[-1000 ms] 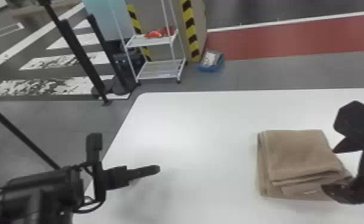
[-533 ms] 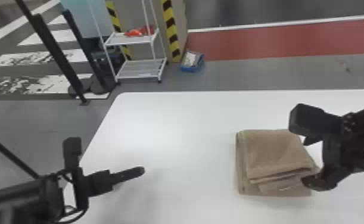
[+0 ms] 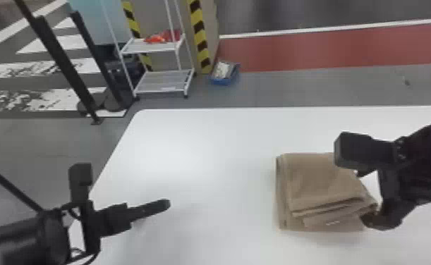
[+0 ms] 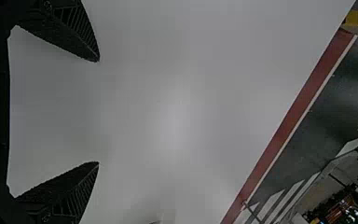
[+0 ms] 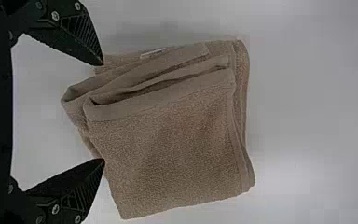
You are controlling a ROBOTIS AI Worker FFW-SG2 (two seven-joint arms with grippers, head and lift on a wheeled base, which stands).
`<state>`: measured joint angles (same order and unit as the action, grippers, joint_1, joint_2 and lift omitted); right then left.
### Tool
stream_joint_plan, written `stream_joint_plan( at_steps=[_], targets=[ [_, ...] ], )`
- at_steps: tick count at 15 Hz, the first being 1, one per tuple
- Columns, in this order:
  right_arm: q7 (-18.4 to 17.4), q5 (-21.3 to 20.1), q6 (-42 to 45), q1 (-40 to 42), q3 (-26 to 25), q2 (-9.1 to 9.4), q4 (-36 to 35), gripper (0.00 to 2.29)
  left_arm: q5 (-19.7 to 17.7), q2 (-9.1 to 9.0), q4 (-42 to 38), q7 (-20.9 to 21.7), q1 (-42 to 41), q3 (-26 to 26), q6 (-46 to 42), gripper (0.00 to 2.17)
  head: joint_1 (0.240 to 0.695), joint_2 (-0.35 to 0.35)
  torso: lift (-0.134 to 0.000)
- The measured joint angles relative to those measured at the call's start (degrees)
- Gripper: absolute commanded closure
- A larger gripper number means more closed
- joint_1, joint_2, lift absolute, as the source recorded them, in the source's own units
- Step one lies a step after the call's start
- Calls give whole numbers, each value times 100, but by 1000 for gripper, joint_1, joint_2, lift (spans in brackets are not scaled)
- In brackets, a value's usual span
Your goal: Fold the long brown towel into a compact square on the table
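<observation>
The brown towel [image 3: 323, 183] is probably going to behave as a light, soft, limp bundle: nothing fragile, not slippery with that rough pile, but its loose layers are likely to be sliding over one another if only the top one is being tugged. For lifting or turning it, a deep grip through the whole stack is looking best, midway along a side; for tidying, the jutting layers on the side facing the tabletop's near edge are asking for a gentle pinch or push.

It is lying on the tabletop [image 3: 207, 158], well in from the left edge and well short of the far edge. It is already forming a thick, roughly square packet, so the folding is seeming nearly done, with only squaring up perhaps remaining. The upper layers are sitting slightly askew, a lower one is peeking out beyond them, and the folds are gaping a little under a smooth, flat border [image 5: 163, 100]. A small pale label [image 5: 152, 52] is showing on a lower layer.

The right hand [image 5: 104, 112] is hanging at the towel's right side, fingers spread wide and pinching nothing; whether a fingertip is touching the cloth, I cannot tell. The left hand [image 4: 99, 112] is waiting above the tabletop near its left edge, fingers spread and empty.
</observation>
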<state>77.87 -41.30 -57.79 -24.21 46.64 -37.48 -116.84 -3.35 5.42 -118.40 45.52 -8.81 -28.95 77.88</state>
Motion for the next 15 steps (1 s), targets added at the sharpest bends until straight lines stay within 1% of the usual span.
stream_joint_plan(
  at_steps=[5,8,10,15],
  targets=[
    [0,26,-1,-134,285,-111,-79,178,27,-106,-435,1,-51,1,301,90,695,218,-124],
    [0,30,18,-385,630,-161,-11,178,32,-153,-565,-26,-75,20,393,90,695,214,-124],
    [0,26,43,-505,783,-115,73,184,36,-187,-577,-41,-81,31,399,90,695,216,-124],
    [0,-19,58,-793,1243,82,337,194,36,-212,-610,-43,-103,15,400,90,695,236,-124]
  ],
)
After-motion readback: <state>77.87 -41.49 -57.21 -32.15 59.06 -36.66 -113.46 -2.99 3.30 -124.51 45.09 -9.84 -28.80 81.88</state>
